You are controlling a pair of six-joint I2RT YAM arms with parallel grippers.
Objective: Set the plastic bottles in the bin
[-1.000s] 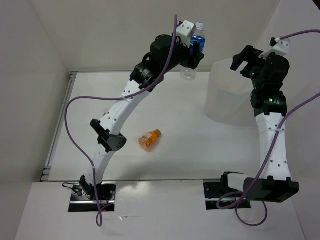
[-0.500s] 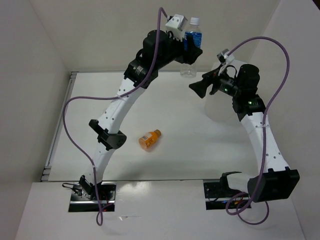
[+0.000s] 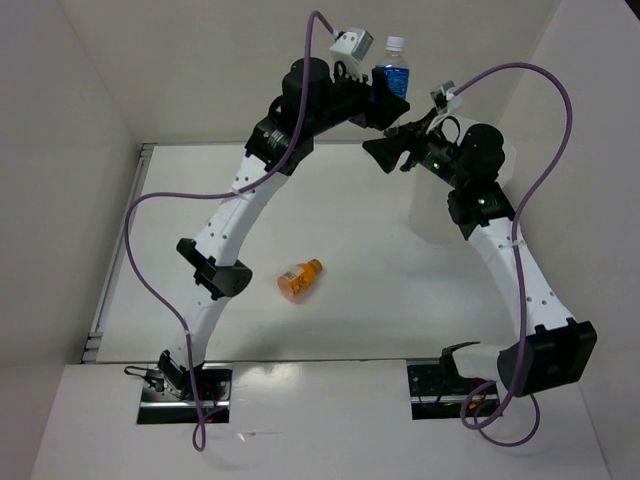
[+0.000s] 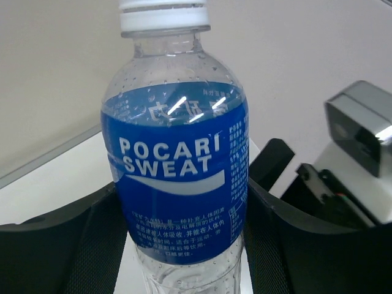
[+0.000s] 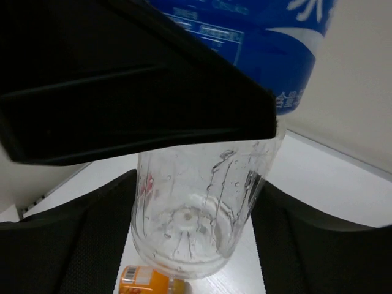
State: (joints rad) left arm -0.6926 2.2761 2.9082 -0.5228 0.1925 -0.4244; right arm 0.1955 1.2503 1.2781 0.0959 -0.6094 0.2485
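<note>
A clear plastic bottle with a blue label (image 3: pixel 392 72) and white cap is held upright, high above the back of the table. My left gripper (image 3: pixel 383 100) is shut on its labelled middle (image 4: pixel 174 184), one finger on each side. From the right, my right gripper (image 3: pixel 380 152) is closing round the bottle's clear lower end (image 5: pixel 196 208), its pads on both sides. A stubby orange bottle (image 3: pixel 300 279) lies on its side on the white table, also seen under the held bottle (image 5: pixel 144 278). The translucent white bin (image 3: pixel 430 212) stands at the right, partly behind my right arm.
White walls enclose the table at the back and both sides. A metal rail (image 3: pixel 118 250) runs along the table's left edge. Purple cables (image 3: pixel 140 260) loop off both arms. A finger of the left gripper (image 5: pixel 122 79) fills the top of the right wrist view.
My right arm swung left from over the bin to the held bottle, and its jaws went from wide open to closing on the bottle's lower end. The left arm rose slightly.
</note>
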